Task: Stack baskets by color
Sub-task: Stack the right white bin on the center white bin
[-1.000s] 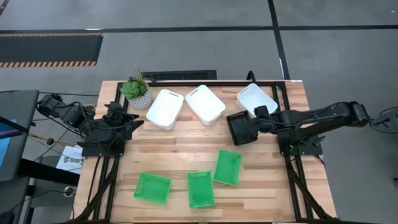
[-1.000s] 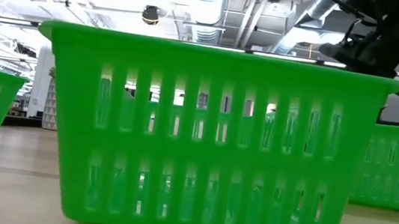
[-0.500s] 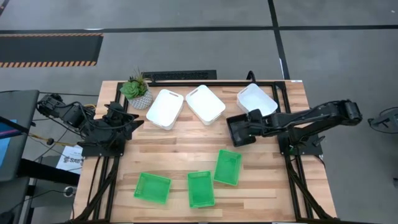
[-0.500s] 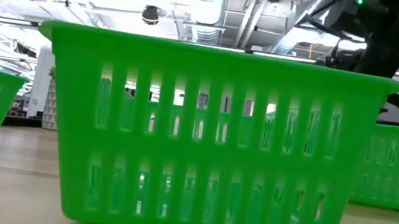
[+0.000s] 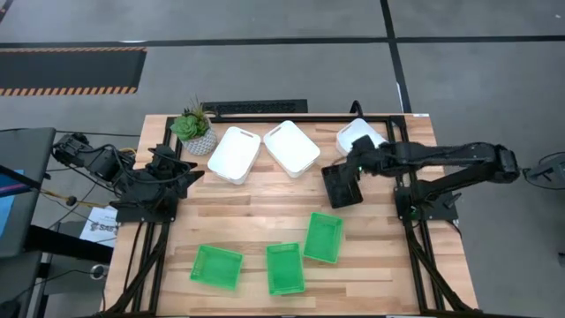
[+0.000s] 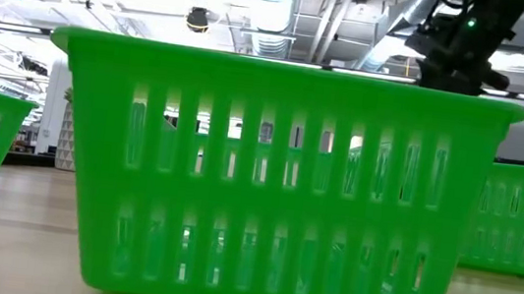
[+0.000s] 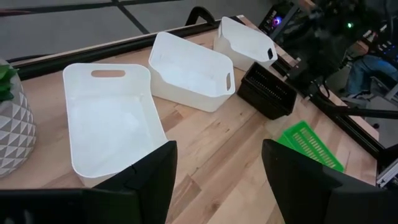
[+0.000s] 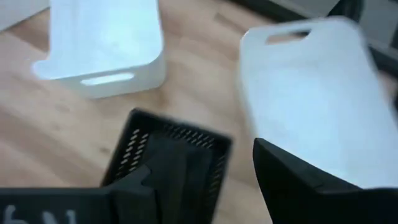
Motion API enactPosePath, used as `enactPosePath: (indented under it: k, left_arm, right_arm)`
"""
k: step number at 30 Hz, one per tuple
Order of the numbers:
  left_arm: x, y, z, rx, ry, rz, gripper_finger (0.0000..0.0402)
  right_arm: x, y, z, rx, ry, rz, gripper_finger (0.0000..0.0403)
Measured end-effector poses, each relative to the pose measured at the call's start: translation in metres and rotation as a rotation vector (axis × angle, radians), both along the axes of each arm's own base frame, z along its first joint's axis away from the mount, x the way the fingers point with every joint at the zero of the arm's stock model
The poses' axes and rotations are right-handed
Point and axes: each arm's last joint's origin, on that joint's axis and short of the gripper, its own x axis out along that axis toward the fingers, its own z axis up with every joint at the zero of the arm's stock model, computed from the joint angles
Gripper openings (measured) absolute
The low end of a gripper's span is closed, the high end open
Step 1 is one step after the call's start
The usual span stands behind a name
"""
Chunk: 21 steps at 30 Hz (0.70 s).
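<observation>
Moved: right gripper (image 5: 355, 165), raised from the black basket stack (image 5: 341, 185) (right of centre), fingers spread, nothing held. Left gripper (image 7: 214, 180) open, parked. Next: a white basket (image 5: 363, 138) is best gripped squarely by its rim.

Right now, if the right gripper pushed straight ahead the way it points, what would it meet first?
Probably the black basket, which sits just ahead of the open right gripper. The white basket lies beside that line, though depth is hard to judge.
</observation>
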Motion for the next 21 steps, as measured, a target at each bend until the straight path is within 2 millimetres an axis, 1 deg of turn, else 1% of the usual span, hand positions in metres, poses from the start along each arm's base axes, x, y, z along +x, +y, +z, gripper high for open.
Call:
enactPosePath:
  k: [2,5,13,17,21]
  left_arm:
    - [0.0,0.0,0.0,0.0,0.0,0.0,0.0224]
    - [0.0,0.0,0.0,0.001,0.001,-0.001,0.0224]
    - [0.0,0.0,0.0,-0.001,-0.001,0.001,0.0224]
    - [0.0,0.0,0.0,-0.002,-0.001,0.001,0.0224]
    - [0.0,0.0,0.0,-0.002,-0.001,0.001,0.0224]
  right_arm:
    - [0.0,-0.011,0.002,-0.023,0.039,0.006,0.0205]
    - [-0.001,-0.028,-0.003,-0.016,0.111,0.01,0.0206]
    - [0.006,-0.07,-0.03,0.06,0.294,0.014,0.0212]
    - [0.016,-0.083,-0.044,0.08,0.329,0.049,0.0209]
    - [0.028,-0.091,-0.06,0.108,0.343,0.103,0.0209]
